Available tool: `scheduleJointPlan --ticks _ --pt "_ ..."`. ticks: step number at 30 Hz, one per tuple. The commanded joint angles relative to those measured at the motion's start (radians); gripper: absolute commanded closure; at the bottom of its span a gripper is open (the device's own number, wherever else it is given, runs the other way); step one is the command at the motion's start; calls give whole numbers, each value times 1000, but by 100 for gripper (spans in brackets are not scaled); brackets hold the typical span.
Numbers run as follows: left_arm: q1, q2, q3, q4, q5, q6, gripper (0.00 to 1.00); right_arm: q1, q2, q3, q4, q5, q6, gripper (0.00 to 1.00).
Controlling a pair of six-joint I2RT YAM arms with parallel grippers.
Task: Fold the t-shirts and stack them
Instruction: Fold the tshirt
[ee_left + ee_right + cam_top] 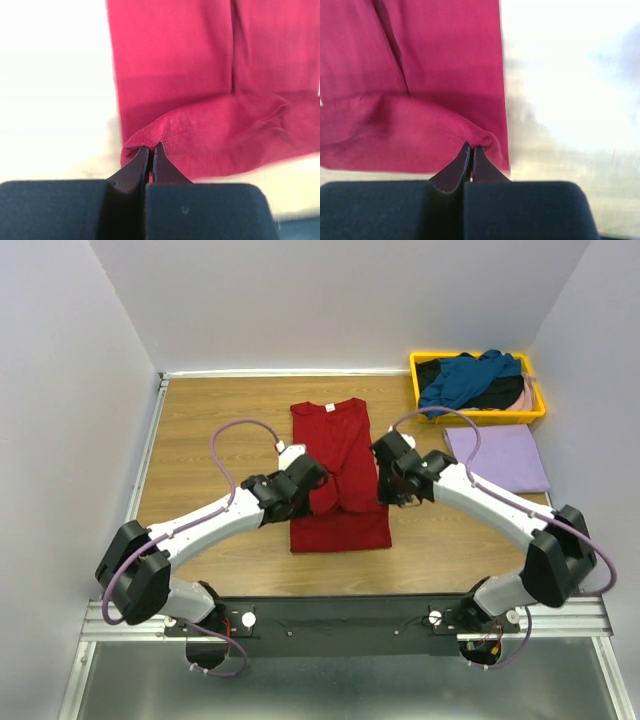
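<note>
Two grippers clamp one red shirt [335, 430] at mid-table in the overhead view. Its long axis runs from top to bottom of frame, collar at the top. The left gripper [318, 480] bites the shirt's left edge and the right gripper [381, 478] its right edge, both about two-thirds of the way down its length, neither nearer than the other. A folded lavender shirt [498, 458] lies at right, just below a yellow tray [500, 417] holding a teal shirt [470, 375] and darker cloth.

Left wrist view: closed fingers [137, 167] pinch a rolled red fold at lower centre, the rest spreading toward the top of frame.

Right wrist view: the mirror image, shut fingers [455, 167] on a bunched red fold.

Any coming fold would likely travel along that long axis, both arms moving together.
</note>
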Motion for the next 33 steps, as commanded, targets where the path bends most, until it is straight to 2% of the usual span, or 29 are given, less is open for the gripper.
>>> scheduleJointPlan --ticks 1,14,26,28,31,32,33 --pt "59 45 68 88 -167 121 100 -38 86 120 53 84 -129 99" --pt "169 151 116 300 -158 245 100 -141 280 321 102 59 -253 99" --pt "219 350 134 429 -152 288 100 -200 412 321 182 28 -295 99" --pt "222 381 142 438 -154 288 93 -202 435 315 197 28 -295 98" --pt "222 391 143 439 -167 283 80 -202 452 322 204 22 -310 85" --pt "223 384 142 436 -178 276 65 -202 451 330 204 18 -313 81" --pt "222 378 136 435 -181 271 58 -202 440 332 204 6 -318 70"
